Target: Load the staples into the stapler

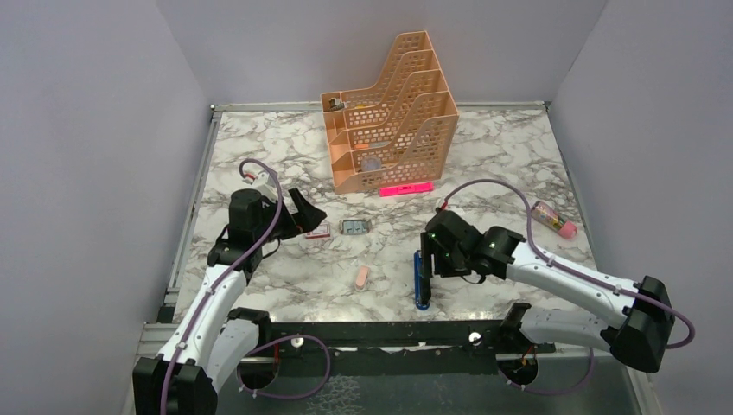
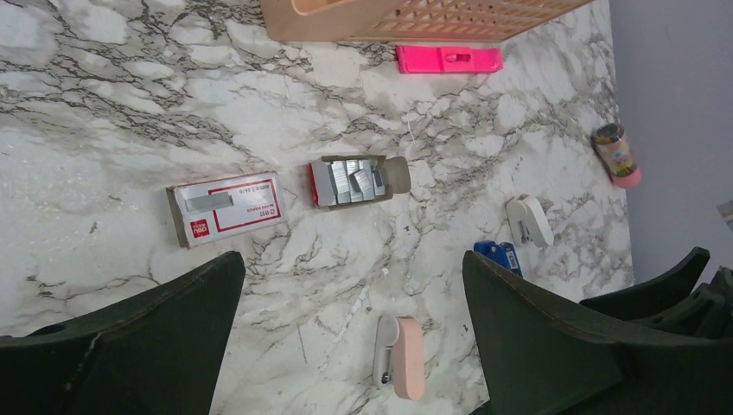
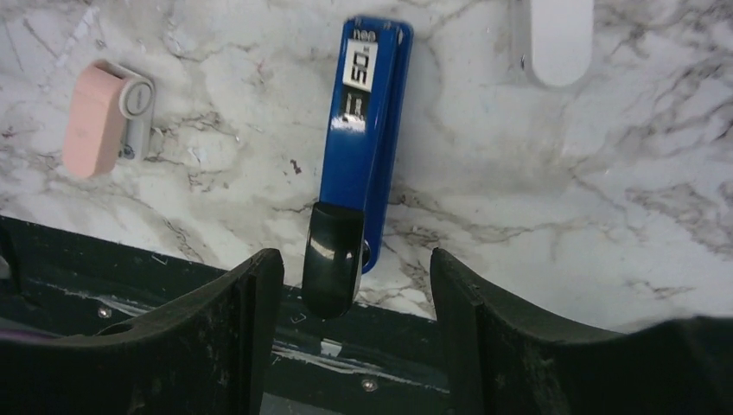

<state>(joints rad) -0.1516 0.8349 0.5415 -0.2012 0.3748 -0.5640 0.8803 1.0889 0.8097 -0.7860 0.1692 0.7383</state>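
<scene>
Staples [image 2: 350, 181] sit loose in their small tray, which is out of its box [image 2: 226, 208]. Both rest on the bench [image 2: 104, 104], left of the stapler [image 3: 363, 147] and farther from my bases, with the box farther from it than the tray. The tray is well apart from the stapler.

The stapler lies flat near the front edge of the bench and looks closed. I see no staples in it.

My left jaws are spread wide and empty. They hang above the bench on the tray's side of the stapler, touching nothing.

My right jaws are also parted. They hover with the stapler's black near end between the two fingers, with a gap on each side. They grip nothing.

A peach piece [image 2: 406, 356] lies left of the stapler, and a white piece [image 2: 529, 221] lies just past its far end. Neither is in the way.

As I judge it, only the unboxing is done. I have yet to steady the stapler and open its top. Then I must lift a strip from the tray, seat it in the channel and shut the stapler. The thin strip will likely be the hardest part for jaws this broad.
</scene>
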